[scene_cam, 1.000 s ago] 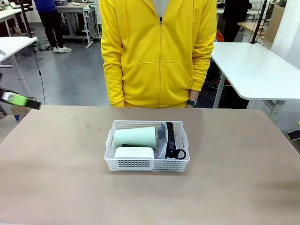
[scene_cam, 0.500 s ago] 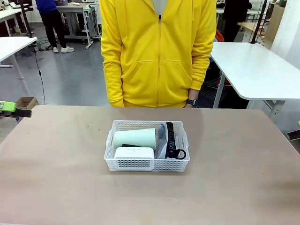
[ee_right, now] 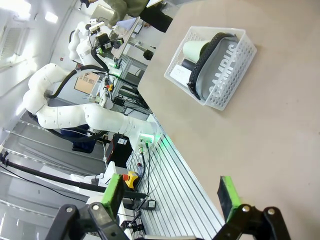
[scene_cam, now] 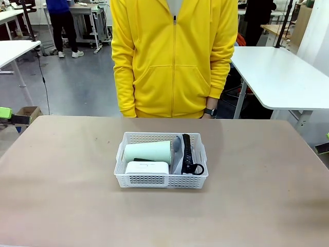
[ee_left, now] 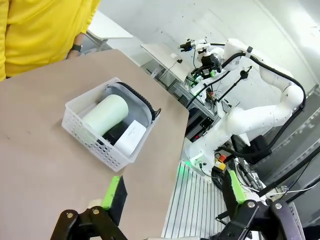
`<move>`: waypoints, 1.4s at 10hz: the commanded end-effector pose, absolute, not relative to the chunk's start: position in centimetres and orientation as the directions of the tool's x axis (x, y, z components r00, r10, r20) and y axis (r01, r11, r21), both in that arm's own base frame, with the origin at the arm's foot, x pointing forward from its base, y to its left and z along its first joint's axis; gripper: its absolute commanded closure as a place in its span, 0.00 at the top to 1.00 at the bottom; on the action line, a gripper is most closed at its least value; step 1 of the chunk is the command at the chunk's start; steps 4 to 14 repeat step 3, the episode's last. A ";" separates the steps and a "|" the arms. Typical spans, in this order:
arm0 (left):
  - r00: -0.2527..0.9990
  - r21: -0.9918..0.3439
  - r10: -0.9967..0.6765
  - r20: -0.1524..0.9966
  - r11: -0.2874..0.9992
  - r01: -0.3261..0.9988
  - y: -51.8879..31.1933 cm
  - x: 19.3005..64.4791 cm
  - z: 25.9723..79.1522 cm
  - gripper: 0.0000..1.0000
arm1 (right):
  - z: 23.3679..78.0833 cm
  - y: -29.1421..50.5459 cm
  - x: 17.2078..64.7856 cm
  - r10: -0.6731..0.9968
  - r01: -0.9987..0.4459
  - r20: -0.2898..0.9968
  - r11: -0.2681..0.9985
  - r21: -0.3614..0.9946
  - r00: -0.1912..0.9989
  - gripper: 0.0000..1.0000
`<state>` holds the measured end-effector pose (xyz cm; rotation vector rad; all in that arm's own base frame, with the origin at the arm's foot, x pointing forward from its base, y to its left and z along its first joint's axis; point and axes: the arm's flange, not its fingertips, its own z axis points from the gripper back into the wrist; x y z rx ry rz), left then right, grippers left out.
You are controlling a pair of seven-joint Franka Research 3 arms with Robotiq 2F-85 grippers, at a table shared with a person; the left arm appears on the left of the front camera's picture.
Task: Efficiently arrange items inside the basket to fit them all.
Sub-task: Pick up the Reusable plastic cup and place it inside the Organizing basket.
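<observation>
The white lattice basket (scene_cam: 161, 180) sits mid-table. Inside it, a pale green cup (scene_cam: 148, 152) lies on its side behind a small white box (scene_cam: 147, 168). A grey pouch (scene_cam: 178, 154) with a black band and loop (scene_cam: 192, 167) stands along the right side. A dark stapler (ee_left: 116, 134) is wedged between the cup (ee_left: 105, 115) and the box (ee_left: 129, 138). My left gripper (ee_left: 173, 189) is open and empty, off the table's left edge (scene_cam: 6, 114). My right gripper (ee_right: 171, 194) is also open and empty, far from the basket (ee_right: 235, 75).
A person in a yellow hoodie (scene_cam: 175, 56) stands at the far side of the table, hands down. Bare brown tabletop (scene_cam: 257, 206) surrounds the basket. White tables (scene_cam: 277, 77) and another person stand in the background.
My left gripper has drawn back leftward to the table's left edge. The basket and its contents have not moved.
</observation>
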<state>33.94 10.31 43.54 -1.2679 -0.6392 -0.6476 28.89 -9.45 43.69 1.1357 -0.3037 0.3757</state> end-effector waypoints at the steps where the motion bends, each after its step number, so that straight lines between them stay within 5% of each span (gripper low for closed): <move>1: 0.672 -0.654 -0.081 0.736 0.170 0.737 10.1 33.5 43.6 1.00 | 44.2 -9.3 28.9 0.115 -0.426 0.413 0.360 0.830 0.903 1.00; 14: 0.672 -0.654 -0.081 0.736 0.170 0.737 10.1 33.5 43.6 1.00 | 44.2 -9.3 28.9 0.115 -0.426 0.413 0.360 0.830 0.903 1.00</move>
